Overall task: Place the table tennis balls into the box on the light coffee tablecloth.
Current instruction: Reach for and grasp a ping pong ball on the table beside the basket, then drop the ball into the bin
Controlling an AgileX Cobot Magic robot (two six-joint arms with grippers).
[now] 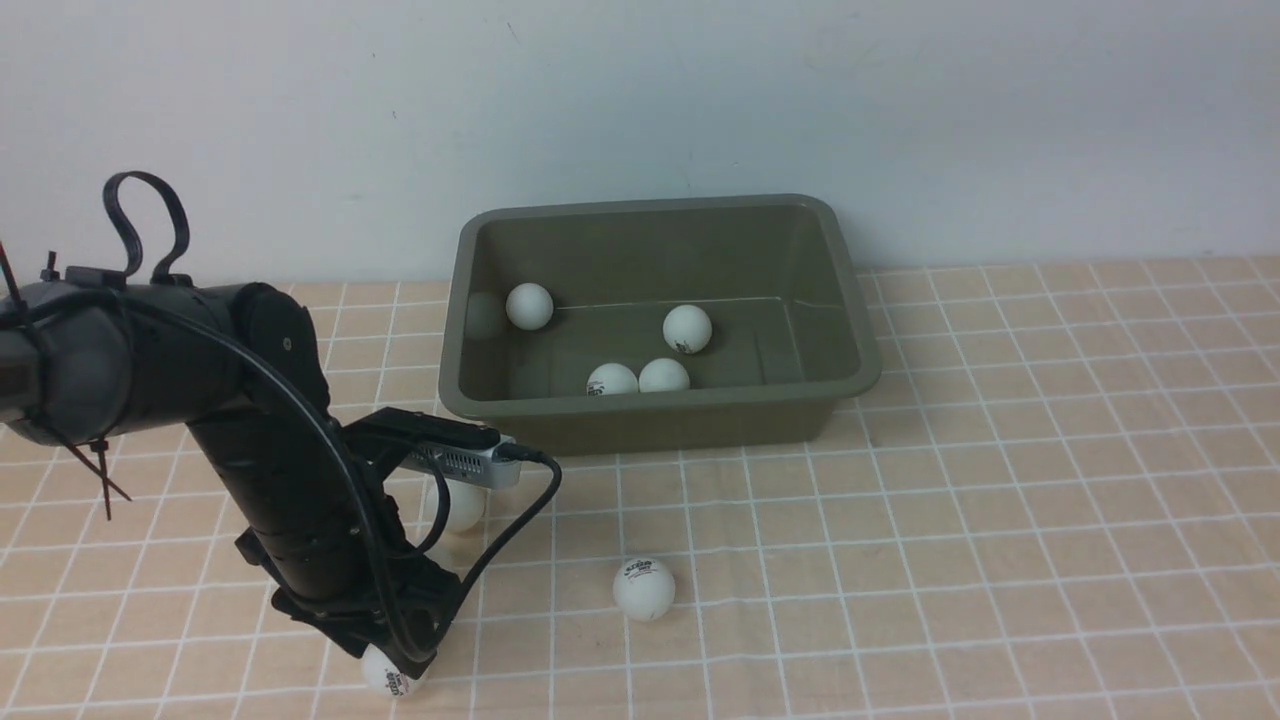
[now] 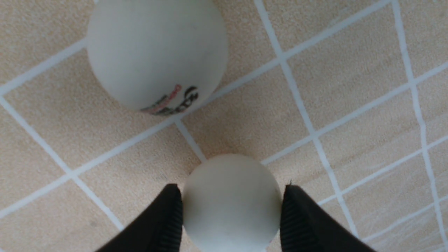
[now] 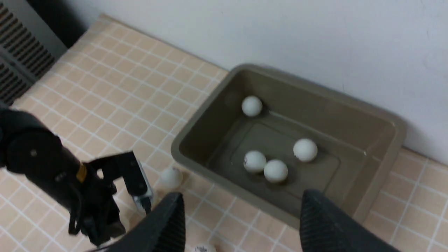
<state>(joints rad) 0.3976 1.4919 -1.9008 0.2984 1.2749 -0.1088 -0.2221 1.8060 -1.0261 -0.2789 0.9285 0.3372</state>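
Observation:
The olive-green box (image 1: 660, 404) stands at the back of the light coffee tablecloth (image 1: 1000, 500) and holds several table tennis balls (image 1: 687, 328). My left gripper (image 1: 395, 668) points down at the front left, shut on a ball (image 2: 231, 203) that rests on the cloth; both ribbed fingers (image 2: 171, 213) touch its sides. Another ball (image 2: 155, 52) lies just beyond it, under the wrist camera (image 1: 460, 505). A third loose ball (image 1: 644, 588) lies in front of the box. My right gripper (image 3: 241, 199) hangs open and empty high up in front of the box (image 3: 399, 129), out of the front view.
A white wall runs right behind the box. The left arm (image 3: 52, 164) and its cable loop (image 1: 520, 510) stand close to the box's front left corner. Bare cloth stretches to the right of the box.

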